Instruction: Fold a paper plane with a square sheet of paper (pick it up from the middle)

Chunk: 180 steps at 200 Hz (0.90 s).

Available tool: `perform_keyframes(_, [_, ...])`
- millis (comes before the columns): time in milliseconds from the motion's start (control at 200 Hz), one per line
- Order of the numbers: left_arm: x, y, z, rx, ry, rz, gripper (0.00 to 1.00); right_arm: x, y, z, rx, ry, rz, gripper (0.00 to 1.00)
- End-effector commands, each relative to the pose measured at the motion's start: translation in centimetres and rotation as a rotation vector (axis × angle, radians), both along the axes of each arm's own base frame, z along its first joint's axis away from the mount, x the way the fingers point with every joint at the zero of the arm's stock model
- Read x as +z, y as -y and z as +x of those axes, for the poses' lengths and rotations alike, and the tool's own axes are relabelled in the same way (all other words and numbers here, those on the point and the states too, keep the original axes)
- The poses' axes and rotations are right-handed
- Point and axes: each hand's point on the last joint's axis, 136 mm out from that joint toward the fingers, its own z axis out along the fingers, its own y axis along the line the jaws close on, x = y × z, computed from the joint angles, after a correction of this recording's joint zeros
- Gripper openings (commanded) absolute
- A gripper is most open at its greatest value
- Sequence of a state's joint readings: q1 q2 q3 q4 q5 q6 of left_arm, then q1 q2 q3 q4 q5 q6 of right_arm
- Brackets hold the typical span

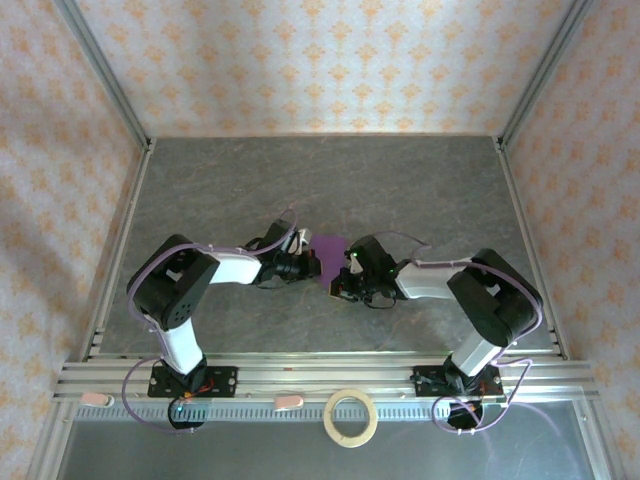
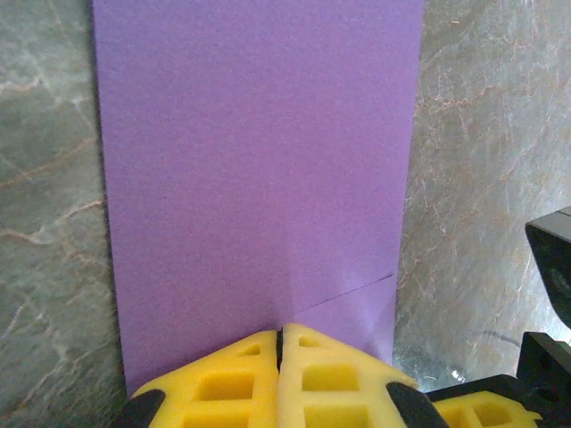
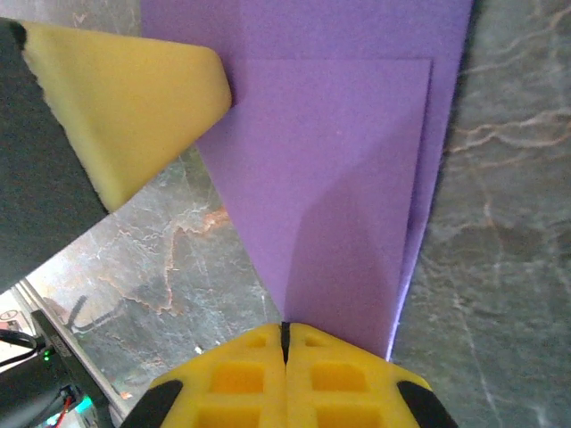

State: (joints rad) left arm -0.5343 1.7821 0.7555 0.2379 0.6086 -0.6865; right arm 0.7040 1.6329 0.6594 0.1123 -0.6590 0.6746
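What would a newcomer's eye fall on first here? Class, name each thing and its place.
The purple paper, partly folded, lies in the middle of the table. The shut left end effector and right end effector, tipped with yellow foam, rest at its edges. A tan tape ring lies at the near edge.

The far half of the table (image 1: 330, 180) lies open to either arm, bounded by patterned walls (image 1: 320, 60) on three sides. At the centre the left gripper (image 1: 303, 266) and right gripper (image 1: 348, 278), both closed, crowd the purple paper (image 1: 328, 247), with little gap between them. A tape ring (image 1: 351, 417) lies on the near ledge between the arm bases.
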Motion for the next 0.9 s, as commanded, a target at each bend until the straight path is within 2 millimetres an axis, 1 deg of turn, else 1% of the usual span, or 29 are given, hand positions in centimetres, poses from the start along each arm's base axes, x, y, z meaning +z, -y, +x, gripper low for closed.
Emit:
perform_keyframes(0, [-4.1, -3.0, -2.7, 0.016, -0.097, 0.134, 0.0, 1.7, -1.4, 1.5, -0.033, -0.002, 0.048, 0.0])
perform_keyframes(85, [-3.8, -2.8, -2.7, 0.019, -0.094, 0.123, 0.0, 0.2, -1.4, 2.3, -0.055, -0.011, 0.001, 0.0])
perform_keyframes(195, [-3.7, -2.7, -2.5, 0.017, -0.093, 0.123, 0.0, -0.2, -2.4, 3.0, -0.062, -0.008, 0.025, 0.0])
perform_keyframes(275, [-3.7, -2.8, -2.3, 0.017, -0.093, 0.134, 0.0, -0.9, -2.1, 3.0, -0.072, -0.016, -0.004, 0.0])
perform_keyframes(375, [-3.8, -3.0, -2.2, 0.018, -0.093, 0.152, 0.0, -2.7, 0.2, 1.6, -0.07, -0.038, -0.108, 0.0])
perform_keyframes(450, [-3.9, -3.1, -2.3, 0.02, -0.092, 0.161, 0.0, -3.4, 1.5, -0.4, -0.059, -0.071, -0.119, 0.0])
perform_keyframes(520, [-3.9, -3.3, -2.3, 0.026, -0.094, 0.164, 0.0, -3.5, 2.6, -1.9, -0.053, -0.082, -0.12, 0.0])
perform_keyframes(611, [-4.1, -3.5, -2.4, 0.036, -0.096, 0.169, 0.0, -3.0, 3.2, -3.4, -0.023, -0.089, -0.099, 0.0])
perform_keyframes(666, [-4.1, -3.4, -2.4, 0.039, -0.096, 0.165, 0.0, -2.9, 3.5, -3.9, -0.013, -0.087, -0.091, 0.0])
perform_keyframes(746, [-3.9, -3.2, -2.4, 0.041, -0.095, 0.148, 0.0, -3.5, 4.1, -4.7, 0.001, -0.096, -0.108, 0.0])
perform_keyframes(831, [-3.5, -3.1, -2.3, 0.042, -0.089, 0.138, 0.0, -4.2, 4.4, -4.9, -0.003, -0.107, -0.126, 0.0])
perform_keyframes(896, [-3.0, -2.9, -2.2, 0.039, -0.077, 0.125, 0.0, -4.3, 4.3, -4.8, -0.01, -0.11, -0.119, 0.0])
